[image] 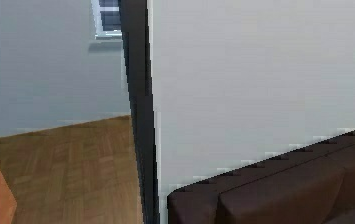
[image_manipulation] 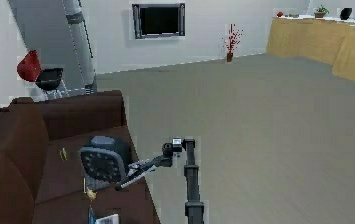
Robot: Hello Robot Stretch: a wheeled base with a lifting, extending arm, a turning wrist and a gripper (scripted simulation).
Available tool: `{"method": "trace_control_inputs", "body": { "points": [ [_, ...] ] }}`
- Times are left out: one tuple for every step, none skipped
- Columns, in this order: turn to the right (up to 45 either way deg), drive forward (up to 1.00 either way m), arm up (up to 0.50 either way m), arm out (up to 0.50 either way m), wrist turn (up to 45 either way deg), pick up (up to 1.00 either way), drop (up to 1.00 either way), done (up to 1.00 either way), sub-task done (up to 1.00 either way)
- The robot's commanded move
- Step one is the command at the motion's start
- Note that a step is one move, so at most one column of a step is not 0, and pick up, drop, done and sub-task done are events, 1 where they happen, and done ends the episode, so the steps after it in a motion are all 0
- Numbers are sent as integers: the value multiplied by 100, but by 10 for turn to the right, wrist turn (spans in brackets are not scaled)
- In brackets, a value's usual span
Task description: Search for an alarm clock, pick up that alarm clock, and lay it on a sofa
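Observation:
A dark grey-blue alarm clock (image_manipulation: 103,160) with a rounded square face sits at the finger end of my gripper (image_manipulation: 133,172), in front of the seat of a dark brown sofa (image_manipulation: 40,140). I cannot tell whether the gripper holds the clock or whether the clock rests on the cushion. The dark arm bar (image_manipulation: 192,185) rises from the bottom edge of the arm side view. The sofa's back also shows at the forward view's lower right, as a brown sofa (image: 285,190) against a white wall.
Small yellow bits (image_manipulation: 85,186) and a flat pale item (image_manipulation: 103,216) lie on the seat. Beyond the sofa are a grey column (image_manipulation: 60,40), a red thing (image_manipulation: 28,65), a wall TV (image_manipulation: 158,20), a red plant (image_manipulation: 230,42) and wooden counters (image_manipulation: 315,40). Open grey floor (image_manipulation: 265,130) lies at the right. A dark door post (image: 140,110) borders wood floor (image: 65,160).

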Motion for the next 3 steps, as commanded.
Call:
{"method": "trace_control_inputs", "body": {
  "points": [
    [0,0,0,0,0,0,100,0,0],
    [0,0,10,0,0,0,0,0,0],
    [0,0,0,-8,0,0,0,0,0]
  ]
}}
